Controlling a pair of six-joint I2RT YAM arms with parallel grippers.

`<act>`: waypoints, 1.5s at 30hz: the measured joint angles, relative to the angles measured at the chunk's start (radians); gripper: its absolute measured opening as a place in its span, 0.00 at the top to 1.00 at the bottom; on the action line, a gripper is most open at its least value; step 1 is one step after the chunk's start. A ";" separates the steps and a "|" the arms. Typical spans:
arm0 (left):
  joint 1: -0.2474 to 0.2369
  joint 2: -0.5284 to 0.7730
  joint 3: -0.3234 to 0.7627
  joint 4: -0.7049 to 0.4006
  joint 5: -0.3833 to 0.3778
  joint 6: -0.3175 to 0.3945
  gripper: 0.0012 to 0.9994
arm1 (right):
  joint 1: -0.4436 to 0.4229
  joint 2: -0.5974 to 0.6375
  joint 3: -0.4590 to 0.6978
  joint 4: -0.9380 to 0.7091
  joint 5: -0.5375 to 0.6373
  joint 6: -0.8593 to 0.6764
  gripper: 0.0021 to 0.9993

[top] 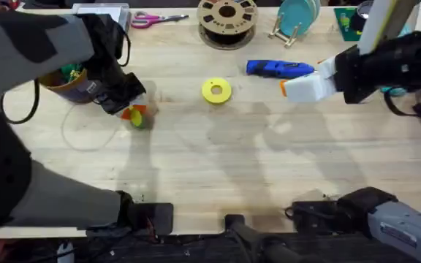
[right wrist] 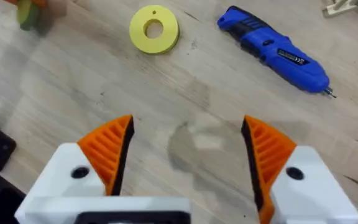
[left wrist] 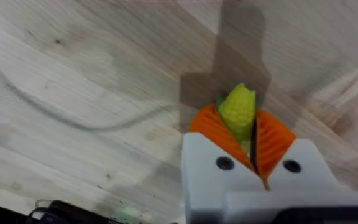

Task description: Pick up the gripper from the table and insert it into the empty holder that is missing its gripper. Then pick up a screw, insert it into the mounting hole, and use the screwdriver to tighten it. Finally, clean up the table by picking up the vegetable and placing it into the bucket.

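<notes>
My left gripper (left wrist: 241,119) is shut on the vegetable (left wrist: 238,109), a small yellow piece with a greenish end clamped between the orange pads. From overhead the vegetable (top: 136,117) sits at the left gripper (top: 131,112), close over the wood, just right of the bucket (top: 70,88), a tan tin partly hidden by the left arm. The blue screwdriver (top: 280,69) lies on the table at the back right. Beside it, my right gripper (top: 287,88) hovers open with nothing in it; its orange pads (right wrist: 112,146) stand wide apart above bare wood. The screw, loose gripper and empty holder are out of view.
A flat yellow ring (top: 216,90) lies mid-table, left of the screwdriver (right wrist: 272,48). Along the back edge are scissors (top: 156,18), a brown spool (top: 227,20) and teal plates in a rack (top: 297,18). A thin cable's shadow loops on the wood at the left.
</notes>
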 joint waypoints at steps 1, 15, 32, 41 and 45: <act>0.004 -0.011 0.000 -0.001 0.001 0.003 0.98 | 0.000 0.000 0.000 0.000 0.000 0.000 0.00; 0.199 -0.372 0.187 -0.035 0.003 0.275 0.98 | 0.000 0.000 0.000 0.000 0.008 0.004 0.00; 0.419 -0.215 0.232 0.211 -0.001 0.507 0.98 | 0.000 0.000 0.000 0.000 0.012 0.004 0.00; 0.419 -0.113 0.232 0.262 -0.001 0.537 0.98 | 0.000 0.000 0.000 0.000 0.015 0.004 0.00; 0.419 -0.115 0.232 0.265 -0.001 0.544 0.46 | 0.000 0.000 0.000 0.000 0.016 0.004 0.00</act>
